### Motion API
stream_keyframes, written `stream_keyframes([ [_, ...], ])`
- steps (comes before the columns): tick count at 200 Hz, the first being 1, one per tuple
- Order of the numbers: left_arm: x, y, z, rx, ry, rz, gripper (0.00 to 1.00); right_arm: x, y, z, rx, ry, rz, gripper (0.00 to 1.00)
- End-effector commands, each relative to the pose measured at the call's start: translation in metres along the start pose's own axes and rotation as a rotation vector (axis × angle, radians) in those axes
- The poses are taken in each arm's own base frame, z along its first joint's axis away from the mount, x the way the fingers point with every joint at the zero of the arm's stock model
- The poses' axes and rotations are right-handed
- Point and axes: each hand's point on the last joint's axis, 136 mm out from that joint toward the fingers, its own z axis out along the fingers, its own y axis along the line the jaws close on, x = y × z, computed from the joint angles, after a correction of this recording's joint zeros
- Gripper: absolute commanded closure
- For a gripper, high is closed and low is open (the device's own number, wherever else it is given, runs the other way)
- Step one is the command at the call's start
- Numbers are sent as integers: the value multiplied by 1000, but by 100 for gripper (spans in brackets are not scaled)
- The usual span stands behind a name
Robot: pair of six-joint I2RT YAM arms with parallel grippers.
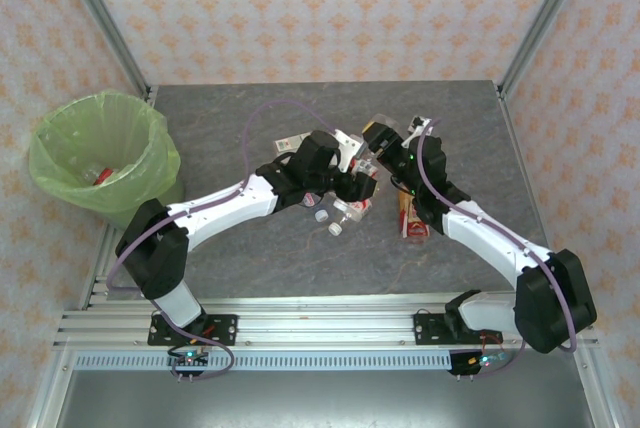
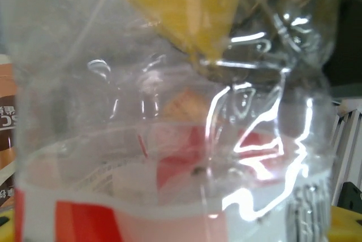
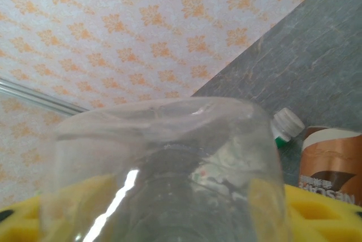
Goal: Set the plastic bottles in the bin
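Note:
A clear plastic bottle (image 1: 365,163) with a red-and-white label hangs above the middle of the table between both grippers. My left gripper (image 1: 357,186) is shut on its labelled body (image 2: 169,140). My right gripper (image 1: 378,148) has the bottle's clear end (image 3: 169,163) between its yellow fingers (image 3: 317,211), which stand apart at its sides. More bottles lie on the table: a red-labelled one (image 1: 350,213), an orange-brown one (image 1: 413,216) and one behind the left arm (image 1: 290,143). The green-lined bin (image 1: 60,143) stands at far left with a bottle (image 1: 100,176) inside.
White-capped bottles lie under the left gripper. A white-capped, green-labelled bottle (image 3: 285,124) and the brown-labelled bottle (image 3: 331,163) lie past the right gripper. Metal frame posts (image 1: 100,18) and patterned walls close in the grey table (image 1: 460,128).

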Motion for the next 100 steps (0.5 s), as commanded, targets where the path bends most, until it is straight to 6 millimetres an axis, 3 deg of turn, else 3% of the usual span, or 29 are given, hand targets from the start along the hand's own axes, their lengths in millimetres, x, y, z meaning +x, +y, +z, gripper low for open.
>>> stream_keyframes([
  [1, -11, 3, 1, -35, -31, 1, 38, -14, 18, -12, -23, -46, -41, 27],
  [75, -12, 24, 2, -112, -40, -59, 39, -43, 18, -45, 46, -176, -125, 0],
  [100, -13, 33, -1, -127, -44, -82, 39, -51, 10, -55, 82, -235, -132, 1],
])
